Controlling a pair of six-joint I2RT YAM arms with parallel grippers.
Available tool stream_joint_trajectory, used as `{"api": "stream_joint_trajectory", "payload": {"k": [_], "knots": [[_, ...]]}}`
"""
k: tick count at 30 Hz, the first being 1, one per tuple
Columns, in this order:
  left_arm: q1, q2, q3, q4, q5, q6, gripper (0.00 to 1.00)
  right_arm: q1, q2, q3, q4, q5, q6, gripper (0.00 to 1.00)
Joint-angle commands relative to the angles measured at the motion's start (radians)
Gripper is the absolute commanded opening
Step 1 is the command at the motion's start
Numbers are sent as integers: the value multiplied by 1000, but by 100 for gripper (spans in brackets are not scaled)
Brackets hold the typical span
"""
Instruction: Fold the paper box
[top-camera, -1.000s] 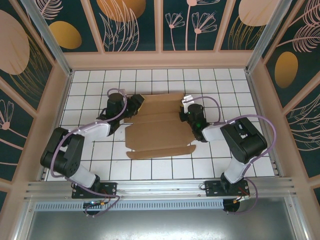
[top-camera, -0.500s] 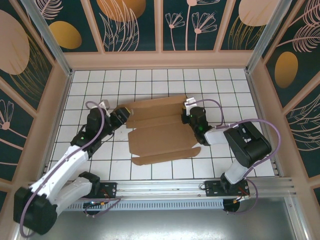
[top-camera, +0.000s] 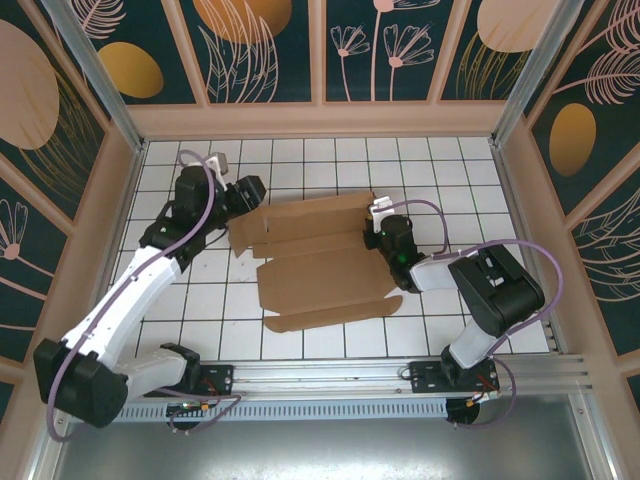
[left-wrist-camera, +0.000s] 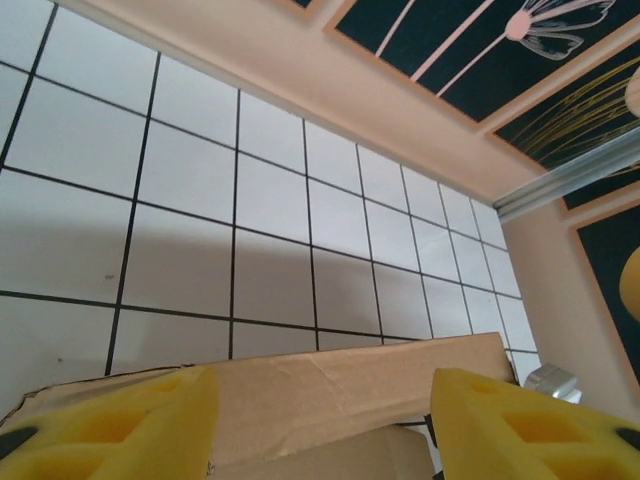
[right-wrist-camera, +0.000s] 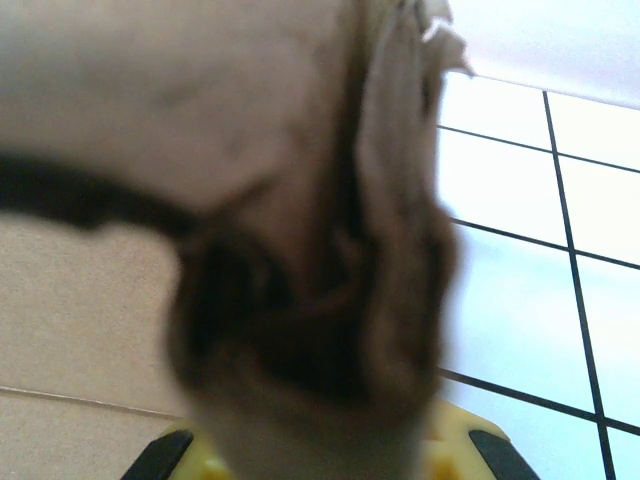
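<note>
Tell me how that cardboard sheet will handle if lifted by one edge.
Probably light: the paper box is a thin flat sheet. Likely hinges at its creases; the panels look stiff between them. May slide on the smooth tiled table when pushed.

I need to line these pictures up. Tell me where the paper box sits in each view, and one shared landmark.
Top external: paper box centred on the table.
Left wrist: box along the bottom edge, between yellow fingers.
Right wrist: box blurred, close up, upper left and centre.
Shared landmark: the table's white tiles with black grid lines.
</note>
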Motion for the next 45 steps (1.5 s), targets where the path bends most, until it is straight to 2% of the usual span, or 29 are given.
{"api": "stream_joint_trajectory", "payload": {"k": [1,13,19,23,29,31,36,42,45], "knots": [[11,53,-13,-25,81,13,58,6,-15,-10,3,7,1,1],[16,92,-174,132,132,-85,57,25,-10,-10,7,14,-11,2],[17,101,-209,203,103,-95,57,29,-12,-11,5,9,-7,2],[20,105,-248,317,114,-97,57,30,-14,-10,-1,0,-7,2],[37,106,-356,535,196,-167,53,33,-20,-10,-6,-3,-1,2],[38,118,-382,598,221,-192,50,33,-21,-11,-8,-5,1,2],[39,137,-418,687,239,-242,34,32,-29,-9,-18,0,0,1],[41,151,-426,710,242,-258,14,33,-34,-6,-30,24,2,0],[48,167,-417,697,236,-256,12,33,-32,4,-50,58,7,0]]}}
